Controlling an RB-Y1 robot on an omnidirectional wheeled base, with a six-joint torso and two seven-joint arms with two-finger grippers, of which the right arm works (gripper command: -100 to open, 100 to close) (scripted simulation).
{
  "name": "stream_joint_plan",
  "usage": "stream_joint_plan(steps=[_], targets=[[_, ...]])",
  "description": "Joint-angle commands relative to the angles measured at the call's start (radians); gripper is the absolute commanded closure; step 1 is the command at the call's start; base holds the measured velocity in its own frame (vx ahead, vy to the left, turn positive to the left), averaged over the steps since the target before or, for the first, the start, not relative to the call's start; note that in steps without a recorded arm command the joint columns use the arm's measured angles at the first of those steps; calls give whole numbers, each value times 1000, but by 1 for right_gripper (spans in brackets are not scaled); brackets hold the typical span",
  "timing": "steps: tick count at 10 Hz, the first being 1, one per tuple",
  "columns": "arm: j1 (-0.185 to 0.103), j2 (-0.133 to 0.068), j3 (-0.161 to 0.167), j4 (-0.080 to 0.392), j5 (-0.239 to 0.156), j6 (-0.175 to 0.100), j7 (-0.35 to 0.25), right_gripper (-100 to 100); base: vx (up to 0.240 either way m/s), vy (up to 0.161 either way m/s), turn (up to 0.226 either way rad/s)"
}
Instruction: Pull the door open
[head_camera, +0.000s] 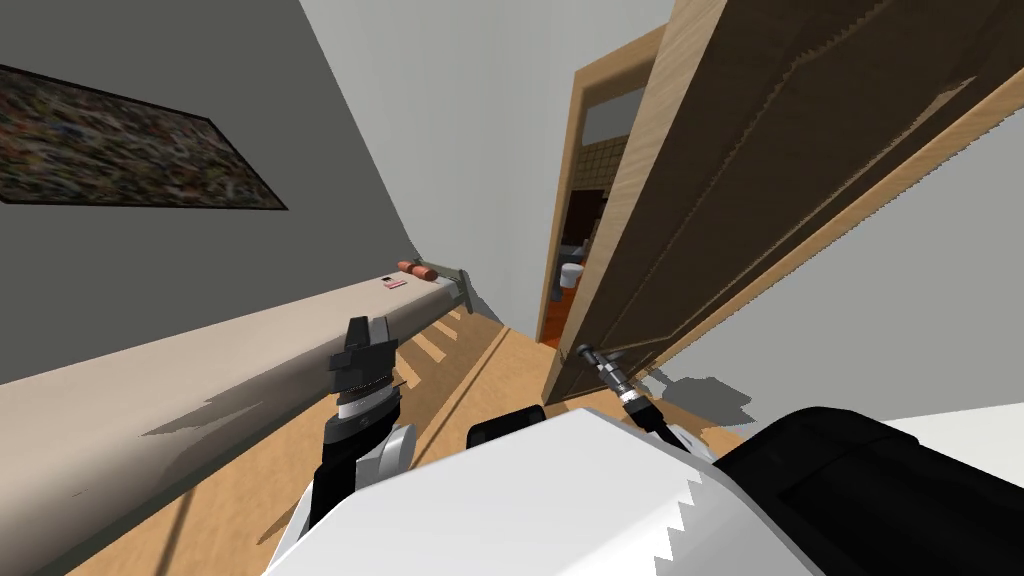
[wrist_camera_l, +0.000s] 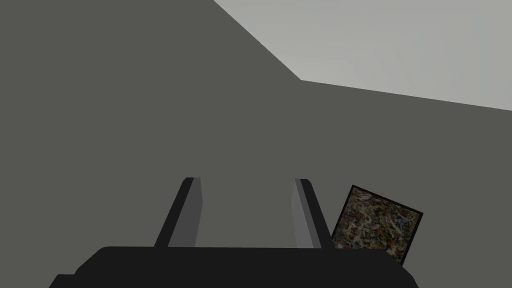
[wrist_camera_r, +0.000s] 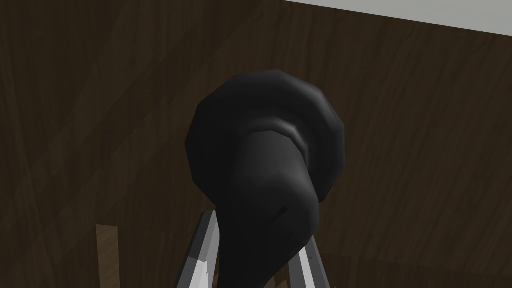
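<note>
Door: dark brown wood panel (head_camera: 760, 180), ajar from its light wood frame (head_camera: 562, 200), ahead on the right.
Handle: black lever (wrist_camera_r: 265, 165) on the door's face.
Right gripper (wrist_camera_r: 257, 227): fingers clamped against the handle's sides.
Left gripper (wrist_camera_l: 247, 181): fingers spread, grasping nothing, raised beside a long beige ledge (head_camera: 200, 370).

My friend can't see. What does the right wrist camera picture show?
A black door handle fills the middle, sticking out from its round base on a dark brown wooden door. The right claw is shut on it, its thin grey fingers pressing the handle's sides.
</note>
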Motion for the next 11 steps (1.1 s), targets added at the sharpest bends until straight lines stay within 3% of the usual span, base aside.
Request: stream_joint_plan(steps=[1, 5, 6, 11], targets=[[9, -10, -1, 4, 0, -17, -5, 100, -215, -52, 148], [18, -27, 3, 27, 3, -58, -17, 100, -210, -56, 135], [16, -19, 9, 26, 5, -52, -16, 100, -79, -20, 27], [9, -32, 14, 60, 11, -87, -27, 100, -188, -54, 150]])
